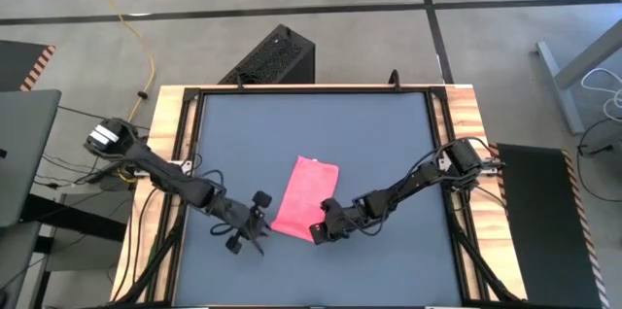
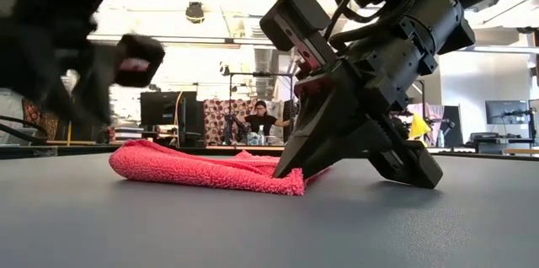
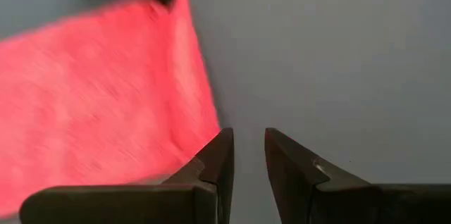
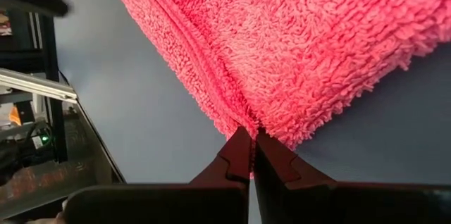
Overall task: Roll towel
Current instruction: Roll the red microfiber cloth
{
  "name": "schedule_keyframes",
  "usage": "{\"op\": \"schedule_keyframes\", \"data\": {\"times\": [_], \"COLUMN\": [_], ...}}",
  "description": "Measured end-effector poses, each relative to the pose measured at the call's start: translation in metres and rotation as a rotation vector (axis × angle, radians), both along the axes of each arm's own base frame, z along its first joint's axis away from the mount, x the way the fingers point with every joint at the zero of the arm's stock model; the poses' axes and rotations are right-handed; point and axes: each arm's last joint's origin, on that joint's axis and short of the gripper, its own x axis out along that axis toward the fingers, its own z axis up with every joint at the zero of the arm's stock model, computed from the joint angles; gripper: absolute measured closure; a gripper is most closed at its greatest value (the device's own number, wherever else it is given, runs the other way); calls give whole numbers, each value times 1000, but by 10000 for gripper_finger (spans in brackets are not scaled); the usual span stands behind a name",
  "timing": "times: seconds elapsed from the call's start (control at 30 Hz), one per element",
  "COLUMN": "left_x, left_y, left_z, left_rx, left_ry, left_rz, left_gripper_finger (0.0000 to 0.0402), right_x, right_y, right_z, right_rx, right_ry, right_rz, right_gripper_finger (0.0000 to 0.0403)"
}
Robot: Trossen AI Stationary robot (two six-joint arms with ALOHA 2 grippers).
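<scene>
The pink-red towel (image 1: 303, 195) lies as a folded strip flat on the dark table, its long sides running near to far. It also shows in the low view (image 2: 194, 167). My right gripper (image 1: 317, 232) is shut on the towel's near right corner. My left gripper (image 1: 255, 223) hovers just left of the towel's near left corner. In the left wrist view its fingers (image 3: 246, 155) stand a narrow gap apart over bare table beside the towel's edge (image 3: 208, 111) and hold nothing. My right gripper pinches the towel's near right corner (image 4: 248, 120) between its two fingertips, where several folded layers meet at the edge. The fingers slant down from the table's right and far side. The towel lies flat on the table, slack.
The table's wooden frame (image 1: 165, 144) runs along both sides. A black box (image 1: 277, 56) stands beyond the far edge. A person (image 2: 261, 119) sits far off in the room behind. Bare tabletop (image 1: 389, 134) lies around the towel.
</scene>
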Motion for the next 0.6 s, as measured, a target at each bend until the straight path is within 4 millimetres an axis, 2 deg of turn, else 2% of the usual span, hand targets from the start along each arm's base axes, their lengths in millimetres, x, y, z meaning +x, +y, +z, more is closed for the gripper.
{"op": "schedule_keyframes", "data": {"times": [0.23, 0.37, 0.6], "left_x": [3, 2, 4], "left_y": [-13, -20, -17], "left_z": [-10, -7, -9], "left_rx": [34, 49, 135], "left_ry": [-43, -82, -118], "left_rz": [20, 30, 83], "left_gripper_finger": [330, 330, 330], "right_x": [1, 1, 1], "right_y": [0, 0, 0], "right_z": [0, 0, 1], "right_rx": [14, 16, 20], "right_ry": [-3, -3, -5], "right_rz": [-15, -17, -19], "right_gripper_finger": [374, 374, 374]}}
